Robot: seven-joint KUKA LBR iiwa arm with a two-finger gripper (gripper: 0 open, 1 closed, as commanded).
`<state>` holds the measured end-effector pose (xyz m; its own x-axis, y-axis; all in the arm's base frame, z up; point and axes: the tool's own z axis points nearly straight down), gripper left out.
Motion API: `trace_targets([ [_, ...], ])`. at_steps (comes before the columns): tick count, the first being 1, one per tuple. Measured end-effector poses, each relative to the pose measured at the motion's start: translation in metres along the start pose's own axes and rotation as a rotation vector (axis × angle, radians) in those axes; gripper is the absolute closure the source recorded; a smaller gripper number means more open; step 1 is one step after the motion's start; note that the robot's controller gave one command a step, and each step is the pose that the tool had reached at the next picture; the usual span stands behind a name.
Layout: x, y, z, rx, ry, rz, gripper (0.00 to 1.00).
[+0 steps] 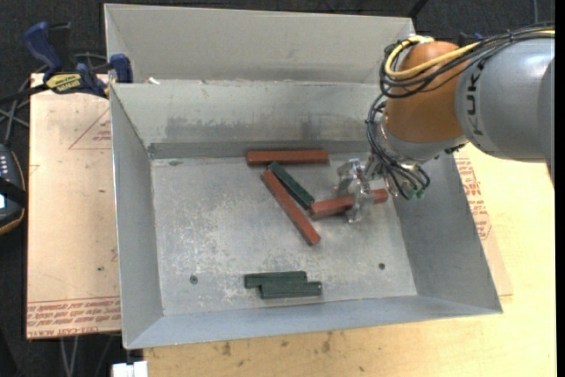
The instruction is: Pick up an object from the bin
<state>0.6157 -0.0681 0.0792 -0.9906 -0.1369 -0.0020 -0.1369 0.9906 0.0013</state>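
Observation:
My gripper (pixel 355 192) is low in the right middle of the bin, under the orange wrist cover. It stands open, with one finger on each side of a short red-brown block (pixel 328 207) that lies on the bin floor. Just left of it a dark green block (pixel 290 184) lies alongside a long red-brown block (pixel 291 207) that slants down to the right. The short block's left end nearly meets the long block's lower end.
Another red-brown block (pixel 287 157) lies flat near the bin's back wall. A pair of dark green blocks (pixel 282 285) sits near the front wall. The arm reaches in over the bin's right wall.

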Motion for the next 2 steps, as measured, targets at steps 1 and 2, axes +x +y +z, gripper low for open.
trace_targets([
  [1, -0.0003, 0.0001, -0.0065, 0.0, -0.001, 0.0, 1.0],
  [2, 0.0008, 0.0006, -0.0152, -0.001, 0.004, -0.001, 1.0],
])
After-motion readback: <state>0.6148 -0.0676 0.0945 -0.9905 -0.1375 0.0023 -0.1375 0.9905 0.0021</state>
